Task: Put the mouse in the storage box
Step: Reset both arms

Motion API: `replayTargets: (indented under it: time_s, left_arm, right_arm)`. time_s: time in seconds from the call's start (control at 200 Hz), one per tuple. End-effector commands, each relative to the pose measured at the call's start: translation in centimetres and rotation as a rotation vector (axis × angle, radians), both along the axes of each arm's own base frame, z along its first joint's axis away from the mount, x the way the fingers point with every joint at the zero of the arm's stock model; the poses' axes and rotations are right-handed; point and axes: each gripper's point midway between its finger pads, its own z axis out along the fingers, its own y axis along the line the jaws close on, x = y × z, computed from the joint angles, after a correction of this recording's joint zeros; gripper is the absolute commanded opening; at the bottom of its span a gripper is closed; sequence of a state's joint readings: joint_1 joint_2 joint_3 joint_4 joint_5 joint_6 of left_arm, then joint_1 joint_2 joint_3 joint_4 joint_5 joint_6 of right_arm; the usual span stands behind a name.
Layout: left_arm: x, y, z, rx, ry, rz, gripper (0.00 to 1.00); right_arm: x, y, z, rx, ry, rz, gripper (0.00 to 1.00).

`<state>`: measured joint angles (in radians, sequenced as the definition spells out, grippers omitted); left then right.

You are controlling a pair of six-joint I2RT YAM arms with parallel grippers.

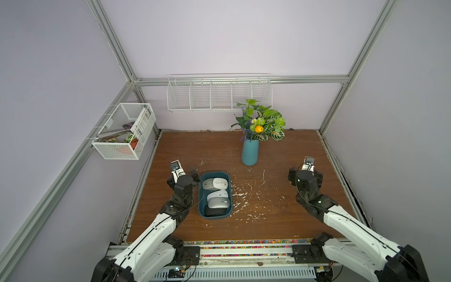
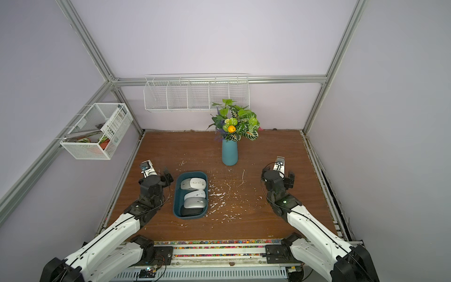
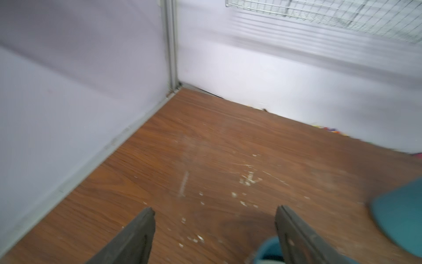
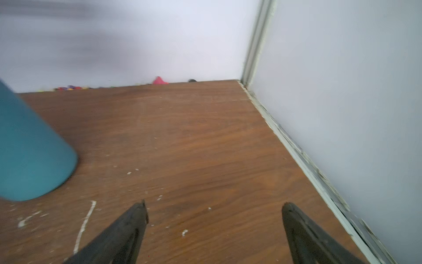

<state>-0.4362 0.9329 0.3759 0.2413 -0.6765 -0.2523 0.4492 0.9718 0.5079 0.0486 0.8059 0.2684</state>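
Five mice [image 1: 217, 194] lie inside the storage box [image 1: 201, 195], and we see none on the table [image 1: 280, 151] outside it. In both top views the box sits on the left half of the table, with its long side running from the near edge towards the back wall.

Contents, from far end to near end:
- a grey mouse [image 1: 207, 184] and a white mouse [image 1: 220, 183] side by side, touching;
- a second white mouse [image 1: 218, 194];
- a silver mouse [image 1: 219, 203], partly overlapping its neighbours;
- a black mouse [image 1: 214, 212] against the near wall of the box.

Left gripper [image 3: 215, 208]: we read the jaws as spread wide with nothing between them; bare wood and a bit of the box's rim show in the gap. In the top views its wrist hangs just beside the far left corner of the box, outside the rim.

Right gripper [image 4: 215, 203]: the jaws are likewise spread wide and hold nothing. It hangs over the right side of the table, well apart from the box.

A blue vase [image 1: 250, 153] with green leaves and an orange flower stands upright between the two arms, beyond the box. White scratches [image 1: 241, 195] mark the wood to the right of the box. A long wire basket [image 1: 219, 95] hangs on the back wall, and a smaller wire basket [image 1: 122, 131] hangs on the left wall.

The wrist views are blurred.
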Motion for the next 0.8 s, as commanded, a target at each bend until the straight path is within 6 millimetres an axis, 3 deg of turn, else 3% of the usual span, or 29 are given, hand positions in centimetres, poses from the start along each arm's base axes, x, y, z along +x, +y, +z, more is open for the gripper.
replayTargets:
  time_s: [0.0,0.105,0.24,0.36,0.415,0.5,0.575,0.745,0.795]
  left_arm:
    - [0.1,2.3,0.6,0.180,-0.089,0.116,0.88]
    - [0.8,2.5,-2.8,0.208,-0.036,0.070,0.89]
    - [2.5,2.5,-2.6,0.204,-0.073,0.004,0.88]
    - [4.4,2.8,-2.3,0.172,-0.121,-0.077,0.86]
    - [5.4,2.1,-3.7,0.167,-0.105,-0.181,0.87]
    - [6.0,3.4,-4.6,0.105,-0.126,-0.189,0.85]
    - [6.7,3.7,-5.4,0.080,-0.083,-0.215,0.85]
    - [8.0,4.1,-6.1,0.003,-0.032,-0.287,0.86]
    - [8.0,4.2,-5.9,0.005,-0.044,-0.284,1.00]
  right_arm:
    - [-0.8,-2.6,-1.6,-0.033,0.031,-0.120,0.97]
    - [0.4,-2.8,-1.7,-0.100,-0.017,-0.099,0.97]
    - [1.5,-4.8,-5.2,-0.127,-0.011,-0.140,0.97]
    - [3.1,-4.5,-4.7,-0.101,-0.100,-0.088,0.97]
    - [4.0,-4.0,-4.5,-0.095,-0.145,-0.023,0.98]
    - [5.1,-4.3,-6.0,-0.088,-0.154,-0.015,0.98]
    - [5.9,-2.4,-7.1,-0.080,-0.141,0.114,0.97]
    - [7.7,-4.2,-8.7,0.026,-0.039,0.090,0.96]
    - [7.6,-4.4,-8.7,0.034,-0.038,0.086,0.97]
